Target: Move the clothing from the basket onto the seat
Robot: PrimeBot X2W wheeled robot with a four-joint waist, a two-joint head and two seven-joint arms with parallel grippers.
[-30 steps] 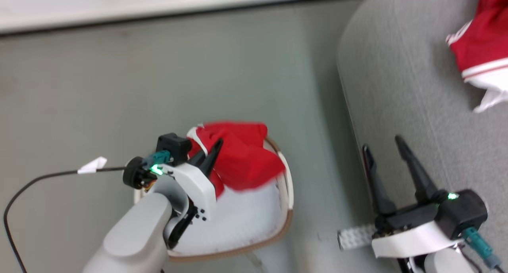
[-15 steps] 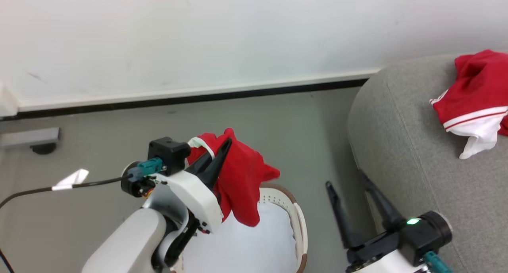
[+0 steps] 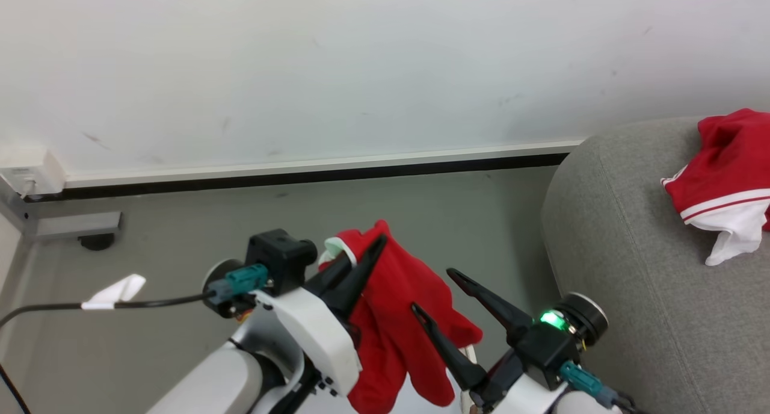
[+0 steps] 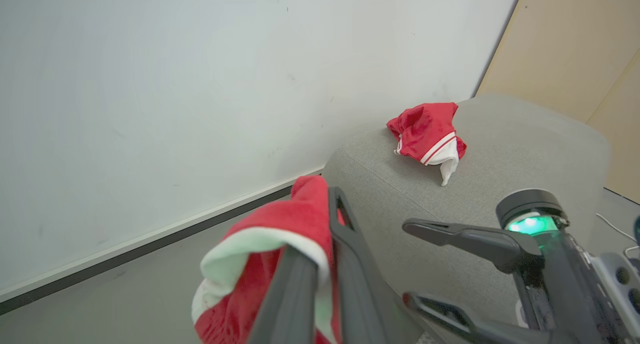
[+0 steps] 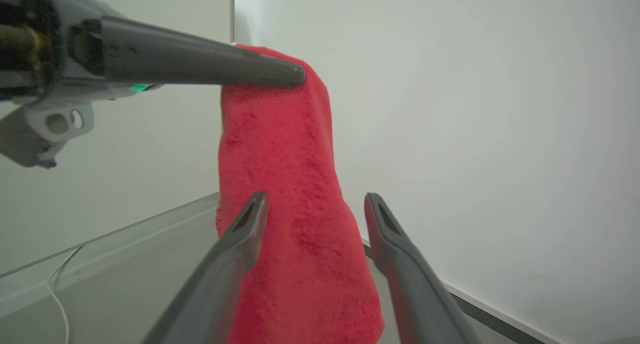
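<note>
A white wall (image 3: 361,71) is seen across the upper half of the head view, from 9 through 12 to 3 o'clock, and it is closed off below by a pale skirting board (image 3: 301,164) with a dark line under it. A grey floor (image 3: 180,215) is spread beneath it through the middle and towards 9 o'clock. The seat (image 3: 631,251), grey and woven with a rounded edge, is found at 3 to 4 o'clock. On its top, at 2 to 3 o'clock, a second red garment (image 3: 728,173) with white stripes and white trim is laid in a crumpled heap. In the left wrist view a beige panel (image 4: 575,59) is seen at 2 o'clock, beyond the seat.

The red garment (image 3: 397,318) is held up in the air at 6 o'clock of the head view, well apart from the seat. It is hung down in long folds, with a white trimmed edge turned over at its top. It is pinched at that top by the left gripper (image 3: 376,245), whose two dark fingers are pressed together on the cloth and are pointed towards 1 o'clock.

The right gripper (image 3: 432,289) is placed at 5 o'clock, just beside the hanging cloth, and is pointed towards 10 o'clock. Its fingers are spread apart and nothing is clamped by them. In the right wrist view the cloth is seen between and beyond them; whether it is touched cannot be told. A green light (image 3: 548,319) is lit on its wrist.

A black cable (image 3: 150,299) is run from the left wrist towards 8 o'clock, and a white tag (image 3: 114,290) is fixed on it
</note>
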